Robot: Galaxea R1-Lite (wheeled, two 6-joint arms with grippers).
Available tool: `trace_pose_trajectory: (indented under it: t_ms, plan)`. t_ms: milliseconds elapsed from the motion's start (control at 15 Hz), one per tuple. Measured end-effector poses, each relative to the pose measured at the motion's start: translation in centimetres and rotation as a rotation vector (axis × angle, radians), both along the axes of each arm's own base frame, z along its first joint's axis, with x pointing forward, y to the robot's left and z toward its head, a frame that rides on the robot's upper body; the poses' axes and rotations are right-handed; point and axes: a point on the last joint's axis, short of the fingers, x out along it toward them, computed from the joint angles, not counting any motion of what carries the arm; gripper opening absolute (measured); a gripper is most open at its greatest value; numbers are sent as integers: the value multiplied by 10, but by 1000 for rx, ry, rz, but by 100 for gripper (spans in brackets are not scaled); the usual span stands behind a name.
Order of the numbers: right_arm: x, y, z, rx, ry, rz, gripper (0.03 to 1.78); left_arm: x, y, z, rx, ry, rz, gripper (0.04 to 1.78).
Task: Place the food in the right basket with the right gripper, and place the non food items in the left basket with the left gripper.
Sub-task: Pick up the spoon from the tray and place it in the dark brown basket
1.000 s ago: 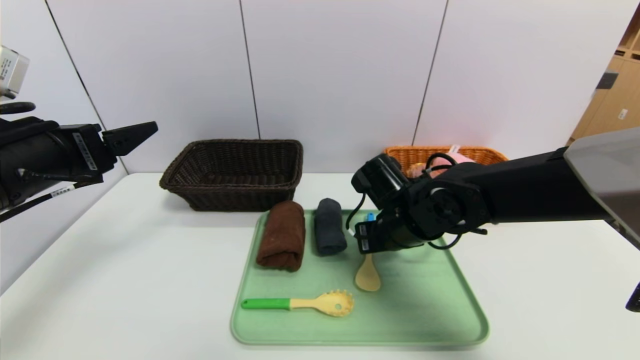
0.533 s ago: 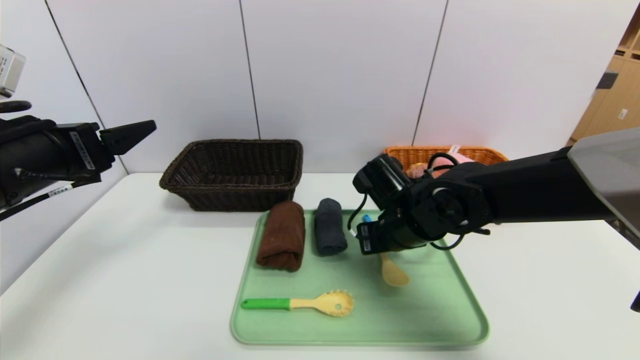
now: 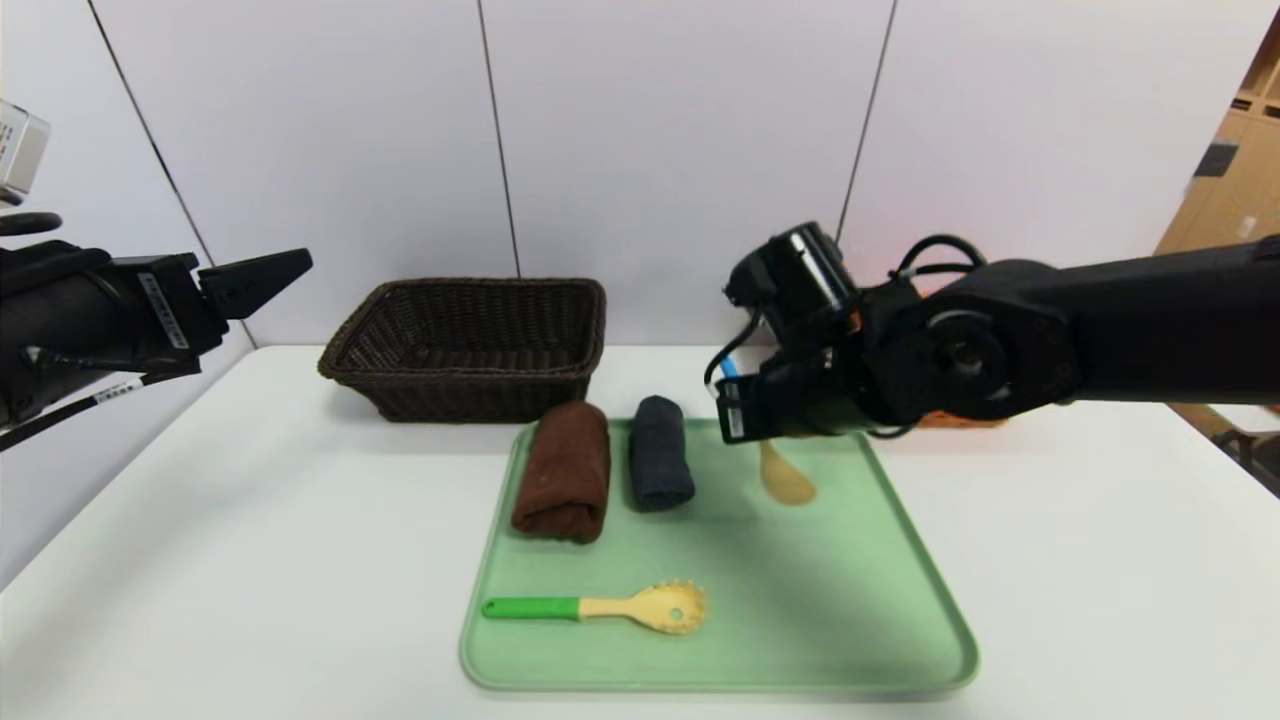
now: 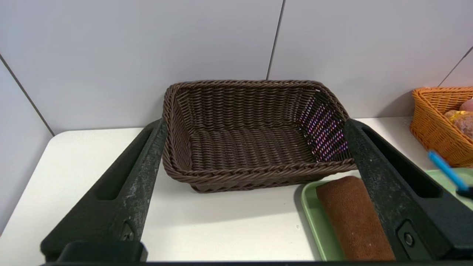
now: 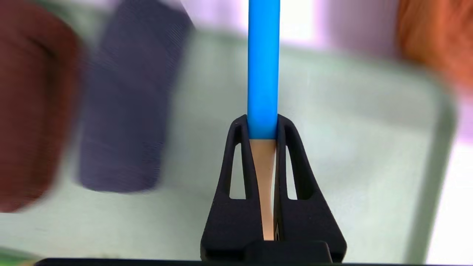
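Your brown basket (image 4: 255,133) by the table's back edge holds nothing; the orange basket (image 4: 438,118) toward the back right corner has bread-like food in it. On your green tray (image 3: 860,620) near the front edge lie a brown towel (image 3: 563,485), a grey towel (image 3: 659,466) and a green-handled pasta spoon (image 3: 600,607). Your right gripper (image 5: 263,129) pinches the blue-handled, tan-bowled spoon (image 3: 783,478) above the tray's back right part. Your left gripper (image 4: 255,177) hangs spread over the back left corner
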Motion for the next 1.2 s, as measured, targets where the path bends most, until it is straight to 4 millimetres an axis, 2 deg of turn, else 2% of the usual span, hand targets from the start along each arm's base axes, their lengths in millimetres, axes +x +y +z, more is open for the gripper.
trace_pose_trajectory:
  t_ms: [267, 400, 467, 667, 933, 1067, 1200]
  plan:
    - [4, 10, 73, 128, -285, 75, 14, -1, 0, -1, 1, 2, -1, 169]
    - [11, 27, 96, 212, -429, 116, 14, -2, 0, -1, 0, 2, -1, 169]
    - [16, 37, 100, 243, -487, 136, 14, -3, 0, -2, -1, 3, -1, 169]
    - [33, 70, 89, 282, -624, 213, 14, -5, 0, -2, 3, -1, -1, 169]
    - [56, 110, 51, 394, -809, 317, 14, -6, 0, -3, 0, 5, -2, 169]
    - [66, 122, 27, 382, -903, 344, 14, -6, 0, -8, 2, 21, -2, 169]
    - [72, 128, 9, 362, -924, 356, 14, -6, 0, -11, 2, 24, -3, 169]
